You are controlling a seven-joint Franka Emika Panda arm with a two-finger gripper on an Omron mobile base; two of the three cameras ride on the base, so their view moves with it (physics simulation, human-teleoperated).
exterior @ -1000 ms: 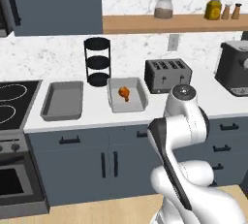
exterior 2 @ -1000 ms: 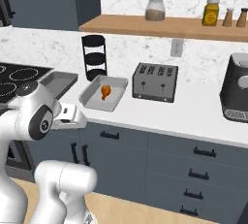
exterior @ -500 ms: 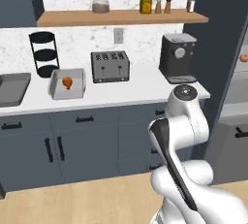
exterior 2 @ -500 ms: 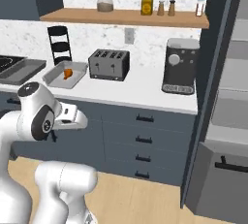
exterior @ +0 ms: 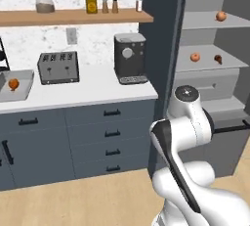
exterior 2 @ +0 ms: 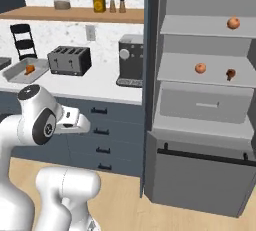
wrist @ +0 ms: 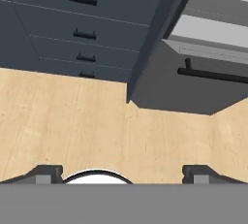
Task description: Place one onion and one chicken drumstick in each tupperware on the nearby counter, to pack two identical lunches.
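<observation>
- Gripper (wrist: 121, 172) pointed down at the wooden floor (wrist: 72, 121); we saw its two finger tips (wrist: 46, 173) spread wide at the bottom of the hand view with nothing between them, so it was released and empty.
- We found the arm (exterior: 188, 127) folded close to its base, in front of the open fridge (exterior 2: 205, 100).
- We noted one tupperware (exterior 2: 20, 72) at the left end of the white counter (exterior 2: 100, 82), with a chicken drumstick (exterior 2: 30, 68) lying inside it. In the left base view the same tray (exterior: 22, 90) was cut by the picture edge.
- We recorded a toaster (exterior 2: 70, 60) just right of that tray and a coffee machine (exterior 2: 131, 60) further right, near the fridge side wall.
- We counted two onions in the fridge: one (exterior 2: 233, 23) on the top shelf, one (exterior 2: 200, 68) on the shelf below.
- We saw a small dark brown item (exterior 2: 230, 73) beside the lower onion, too small for us to identify.
- We logged jars (exterior: 90, 2) on the wooden wall shelf (exterior: 73, 17) above the counter.
- We saw dark cabinet drawers (wrist: 77, 19) with black handles in the hand view.
</observation>
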